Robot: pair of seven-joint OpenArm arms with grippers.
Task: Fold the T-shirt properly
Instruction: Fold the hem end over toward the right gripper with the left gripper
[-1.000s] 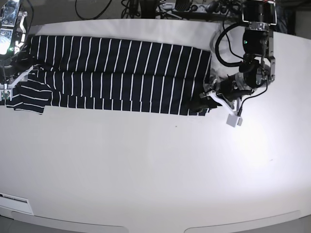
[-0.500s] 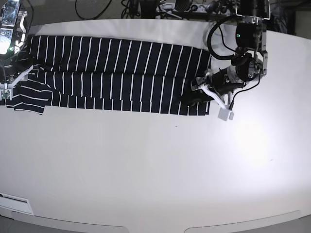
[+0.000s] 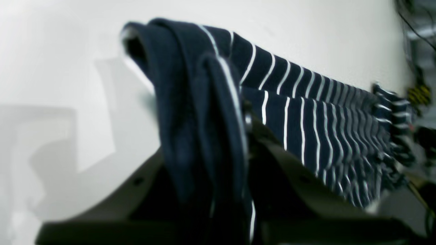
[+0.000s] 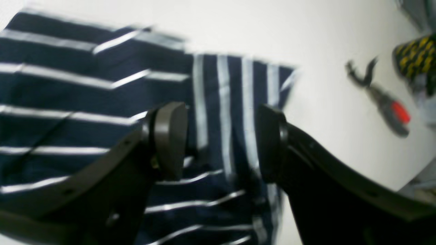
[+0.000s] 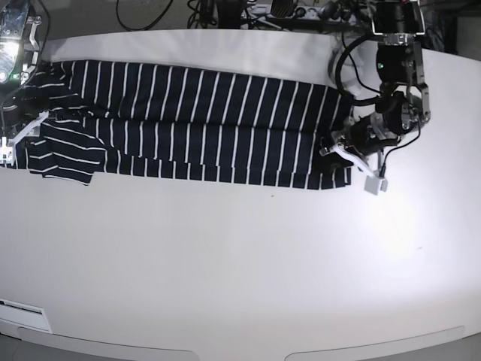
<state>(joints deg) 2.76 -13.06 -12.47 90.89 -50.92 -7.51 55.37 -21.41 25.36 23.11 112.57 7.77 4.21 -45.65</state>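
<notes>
A large white table (image 5: 240,263) filled nearly the whole base view, its near edge curving across the bottom of the frame. A bright patch of light sat on the surface at centre right. Beyond the far edge, along the top of the frame, lay dark cables (image 5: 225,11) and equipment. A white label (image 5: 22,307) showed at lower left. In the blurred right wrist view, a yellow-and-black striped object (image 4: 414,54), possibly tape, appeared upper right.

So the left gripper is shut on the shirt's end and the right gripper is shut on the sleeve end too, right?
Not quite. The left gripper is shut on the T-shirt, but the right gripper is open, its fingers straddling the cloth, as the right wrist view shows.
</notes>
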